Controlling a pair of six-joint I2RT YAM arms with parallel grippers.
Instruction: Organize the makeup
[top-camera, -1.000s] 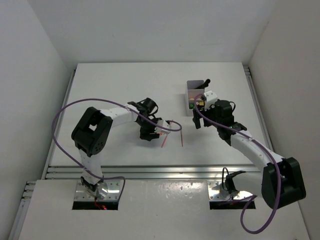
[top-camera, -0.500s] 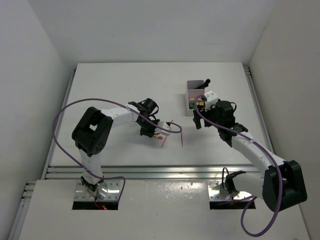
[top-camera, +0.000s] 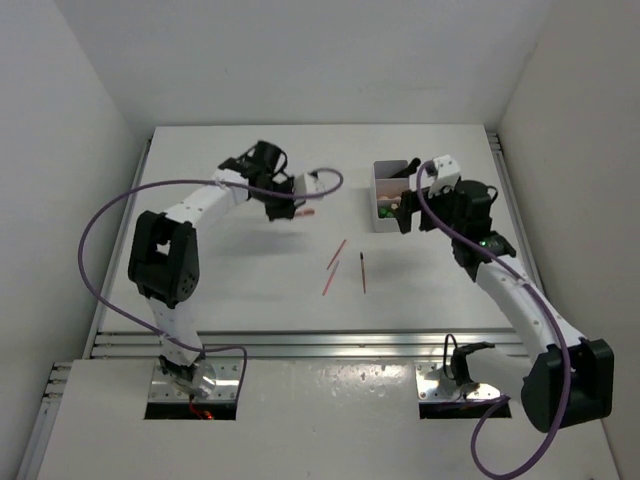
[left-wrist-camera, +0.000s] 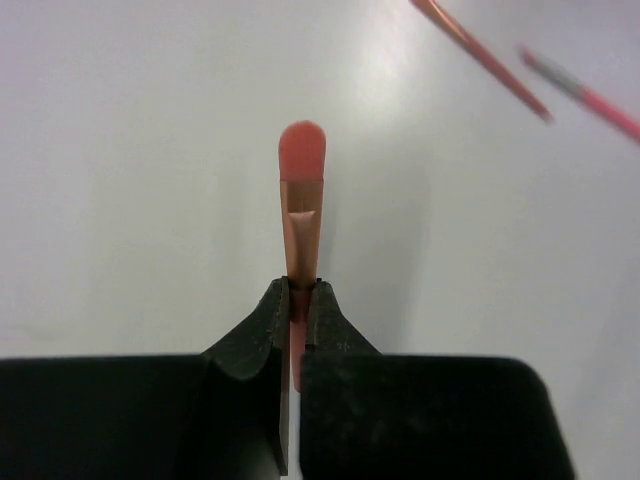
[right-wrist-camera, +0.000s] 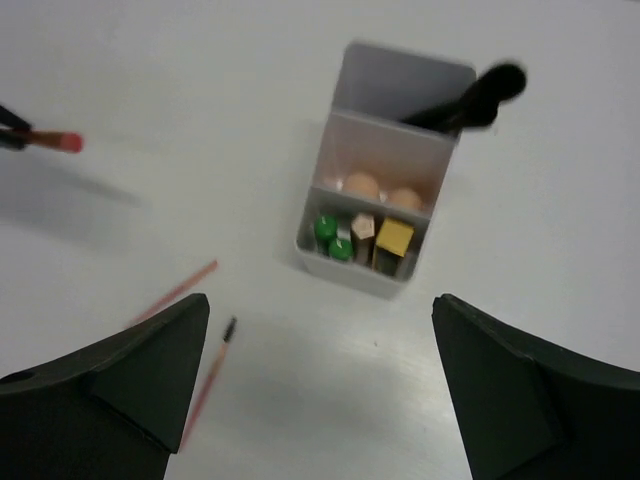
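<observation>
My left gripper (left-wrist-camera: 298, 290) is shut on a thin copper-handled applicator with a pink tip (left-wrist-camera: 300, 190). It holds the applicator in the air over the far left-centre of the table (top-camera: 303, 211). Three thin pink and red pencils lie mid-table: one (top-camera: 337, 252), one (top-camera: 330, 279) and a dark-tipped one (top-camera: 362, 272). The white box (right-wrist-camera: 352, 268) holds a black brush (right-wrist-camera: 470, 98), two beige sponges (right-wrist-camera: 362, 185), green bottles (right-wrist-camera: 325, 228), a copper tube (right-wrist-camera: 362, 227) and a gold-capped lipstick (right-wrist-camera: 394, 238). My right gripper (right-wrist-camera: 320, 390) hovers open just in front of the box with nothing between its fingers.
White walls close in the table on the left, right and back. A metal rail (top-camera: 320, 343) runs along the near edge. Purple cables (top-camera: 100, 225) loop off both arms. The box stands at the back right (top-camera: 388, 200).
My left gripper shut on the pink-tipped applicator and carried it up and away from the pencils toward the far left. My right arm drew back and up a little.
</observation>
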